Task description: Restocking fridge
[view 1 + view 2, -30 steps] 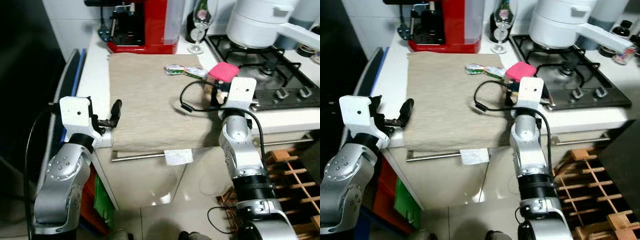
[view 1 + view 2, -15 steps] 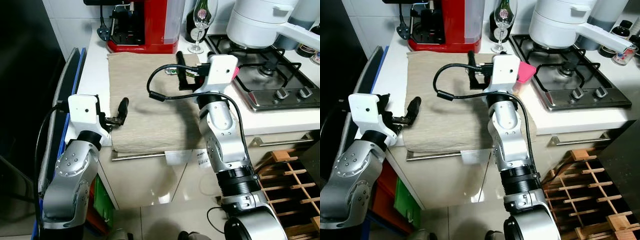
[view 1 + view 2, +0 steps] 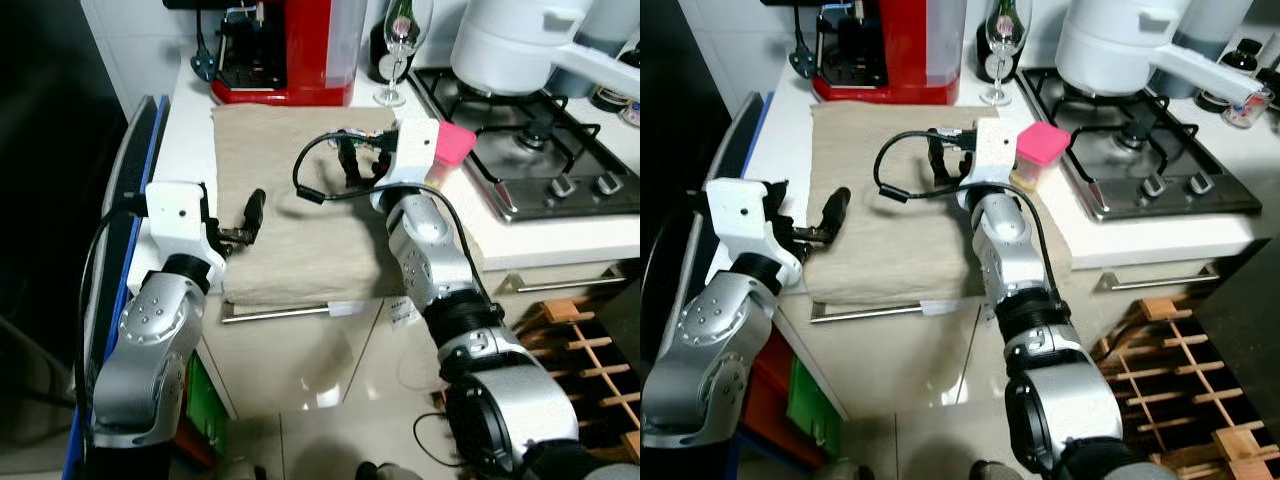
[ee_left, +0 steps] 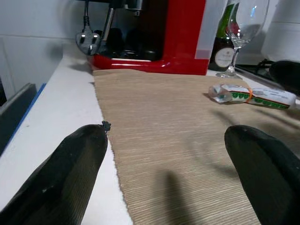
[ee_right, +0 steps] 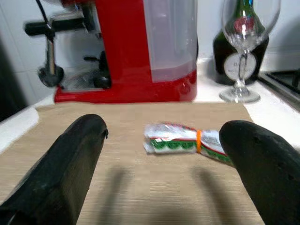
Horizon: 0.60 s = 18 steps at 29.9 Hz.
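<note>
While your two arms reach over a white counter, a beige cloth covers its middle, running from the red coffee machine at the back to the front edge, where it hangs over a metal handle. To your right lies the gas stove, carrying a large white pot. Behind the cloth you see a dark bottle and a wine glass standing side by side. A pink-lidded container stands at the cloth's right edge, just beside your right wrist. Your right claw hovers above the cloth with its fingers spread wide and nothing between them, pointed at a small green-and-white packet bound by an orange band, which lies flat on the cloth near the glass. Your left claw rests low at the cloth's left edge, likewise wide open and holding nothing.
</note>
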### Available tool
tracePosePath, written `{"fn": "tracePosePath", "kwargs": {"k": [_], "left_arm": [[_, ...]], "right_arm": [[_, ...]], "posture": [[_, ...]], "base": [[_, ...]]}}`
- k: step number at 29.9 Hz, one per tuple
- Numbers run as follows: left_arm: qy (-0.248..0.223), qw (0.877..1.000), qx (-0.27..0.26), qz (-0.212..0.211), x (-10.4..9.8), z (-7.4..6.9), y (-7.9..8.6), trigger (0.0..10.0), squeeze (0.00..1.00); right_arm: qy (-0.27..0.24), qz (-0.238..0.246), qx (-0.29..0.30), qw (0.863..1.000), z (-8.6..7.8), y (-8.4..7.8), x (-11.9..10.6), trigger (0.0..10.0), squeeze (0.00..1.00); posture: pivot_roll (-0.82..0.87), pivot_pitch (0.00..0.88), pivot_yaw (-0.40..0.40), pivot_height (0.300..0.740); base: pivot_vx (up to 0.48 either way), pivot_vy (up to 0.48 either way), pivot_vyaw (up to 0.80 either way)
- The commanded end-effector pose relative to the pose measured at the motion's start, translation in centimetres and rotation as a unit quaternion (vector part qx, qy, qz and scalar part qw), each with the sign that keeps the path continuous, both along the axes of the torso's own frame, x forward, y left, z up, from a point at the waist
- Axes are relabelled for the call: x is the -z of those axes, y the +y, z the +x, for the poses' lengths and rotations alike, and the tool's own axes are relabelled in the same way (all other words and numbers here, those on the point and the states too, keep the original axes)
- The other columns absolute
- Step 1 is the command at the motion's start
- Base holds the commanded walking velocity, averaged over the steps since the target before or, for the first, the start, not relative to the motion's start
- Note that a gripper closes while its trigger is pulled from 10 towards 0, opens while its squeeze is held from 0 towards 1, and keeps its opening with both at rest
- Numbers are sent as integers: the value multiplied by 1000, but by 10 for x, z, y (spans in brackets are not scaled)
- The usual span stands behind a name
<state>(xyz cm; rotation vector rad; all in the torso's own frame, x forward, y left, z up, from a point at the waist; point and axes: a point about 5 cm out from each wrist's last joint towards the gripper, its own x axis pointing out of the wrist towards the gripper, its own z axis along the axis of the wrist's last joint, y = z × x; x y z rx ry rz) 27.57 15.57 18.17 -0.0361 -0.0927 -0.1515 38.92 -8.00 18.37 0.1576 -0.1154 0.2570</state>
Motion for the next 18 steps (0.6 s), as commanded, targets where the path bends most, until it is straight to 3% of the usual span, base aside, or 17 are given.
{"fn": "tracePosePath", "kwargs": {"k": [1,11,18], "left_arm": [[6,1000,0,2,2,-1,-1,10000,0],[8,1000,4,4,3,1,-3,10000,0],[6,1000,6,2,1,2,-3,10000,0]], "right_arm": [[1,5,9,1000,3,-6,-1,10000,200],[26,-11,48,998,8,-32,11,10000,204],[-7,-26,62,998,7,-49,6,10000,200]], "posture": [[104,75,-33,740],[90,73,-30,740],[77,70,-30,740]], "base": [[0,0,0],[0,0,0],[0,0,0]]}}
